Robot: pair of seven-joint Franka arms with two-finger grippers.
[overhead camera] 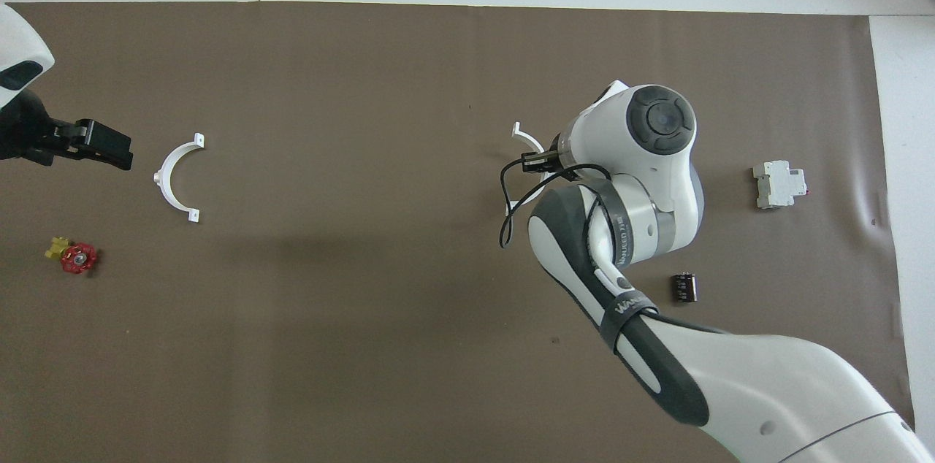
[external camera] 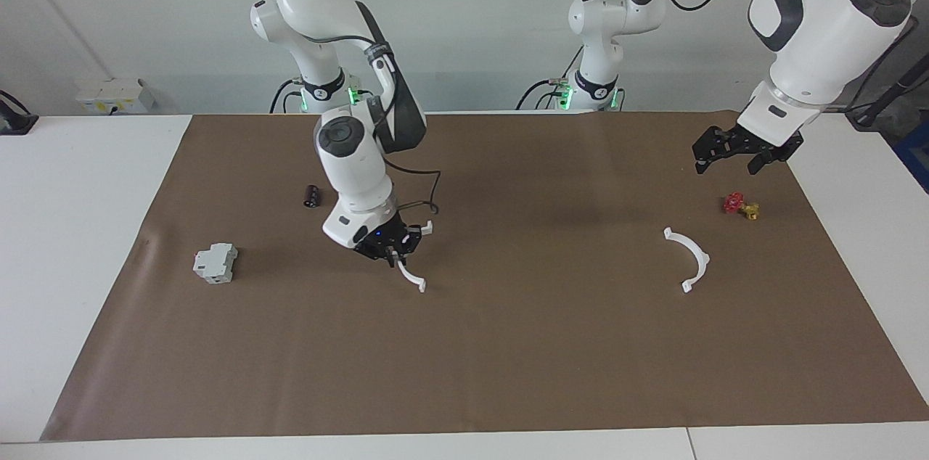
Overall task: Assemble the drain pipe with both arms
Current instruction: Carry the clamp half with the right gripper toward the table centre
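I see a plain white wall (external camera: 472, 25) at 12 o'clock in the facing view. Below it is my white bench (external camera: 72, 242), with a big brown paper sheet (external camera: 508, 358) spread flat over most of it. A small white socket box (external camera: 112, 95) sits by the wall at 10 o'clock. Something blue (external camera: 916, 155) peeks in at 3 o'clock. The light is soft and even.
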